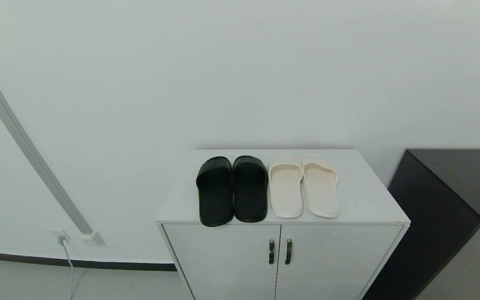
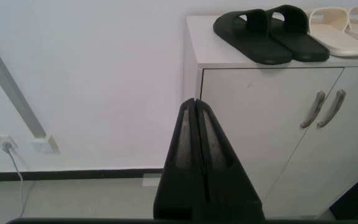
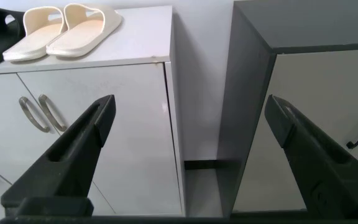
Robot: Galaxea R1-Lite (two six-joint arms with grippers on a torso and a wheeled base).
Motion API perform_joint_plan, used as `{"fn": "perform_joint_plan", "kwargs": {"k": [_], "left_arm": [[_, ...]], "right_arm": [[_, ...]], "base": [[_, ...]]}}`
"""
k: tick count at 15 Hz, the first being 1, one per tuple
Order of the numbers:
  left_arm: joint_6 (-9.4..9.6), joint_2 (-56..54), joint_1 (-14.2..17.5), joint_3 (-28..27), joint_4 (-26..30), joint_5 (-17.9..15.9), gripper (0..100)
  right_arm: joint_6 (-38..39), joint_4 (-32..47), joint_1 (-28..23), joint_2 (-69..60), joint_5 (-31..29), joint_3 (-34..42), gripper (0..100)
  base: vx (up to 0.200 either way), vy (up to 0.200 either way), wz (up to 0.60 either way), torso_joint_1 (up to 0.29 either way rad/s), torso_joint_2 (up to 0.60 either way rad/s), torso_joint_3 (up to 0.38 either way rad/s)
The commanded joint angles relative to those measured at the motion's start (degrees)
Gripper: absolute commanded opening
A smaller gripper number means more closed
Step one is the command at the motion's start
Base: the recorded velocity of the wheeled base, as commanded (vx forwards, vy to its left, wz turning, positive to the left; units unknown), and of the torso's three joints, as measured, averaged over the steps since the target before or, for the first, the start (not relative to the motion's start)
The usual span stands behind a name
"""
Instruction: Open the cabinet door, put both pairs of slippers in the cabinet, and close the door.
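A white cabinet point(image 1: 348, 200) stands against the wall with both doors shut; two dark handles point(image 1: 279, 251) meet at the centre seam. On its top lie a black pair of slippers point(image 1: 231, 190) and, to their right, a cream pair of slippers point(image 1: 304, 186), toes toward the wall. My left gripper point(image 2: 196, 102) is shut with nothing in it, low and to the left of the cabinet point(image 2: 260, 112), below the black slippers point(image 2: 269, 34). My right gripper point(image 3: 188, 109) is wide open and holds nothing, off the cabinet's point(image 3: 104, 124) right front corner, below the cream slippers point(image 3: 61, 28).
A dark cabinet point(image 1: 444, 216) stands close on the white one's right, a narrow gap between them point(image 3: 197, 124). On the left wall are a slanted cable duct point(image 1: 23, 141) and a socket with a plugged cord point(image 1: 61, 239). Open floor lies left of the cabinet.
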Motion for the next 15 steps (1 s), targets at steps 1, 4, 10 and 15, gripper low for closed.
{"fn": "perform_joint_plan", "kwargs": {"k": [1, 4, 10, 15], "left_arm": [[0.0, 0.02, 0.01, 0.0, -0.01, 0.01, 0], [0.0, 0.02, 0.01, 0.0, -0.01, 0.01, 0], [0.0, 0.02, 0.01, 0.0, -0.01, 0.01, 0], [0.09, 0.02, 0.01, 0.0, -0.01, 0.01, 0]], "right_arm": [[0.01, -0.02, 0.0, 0.07, 0.0, 0.0, 100], [-0.07, -0.02, 0.0, 0.07, 0.0, 0.0, 100], [-0.25, 0.07, 0.0, 0.07, 0.09, 0.0, 100], [-0.51, 0.07, 0.09, 0.07, 0.44, 0.0, 100]], "base": [[0.0, 0.0, 0.0, 0.0, 0.0, 0.0], [0.0, 0.0, 0.0, 0.0, 0.0, 0.0], [0.0, 0.0, 0.0, 0.0, 0.0, 0.0], [0.0, 0.0, 0.0, 0.0, 0.0, 0.0]]}}
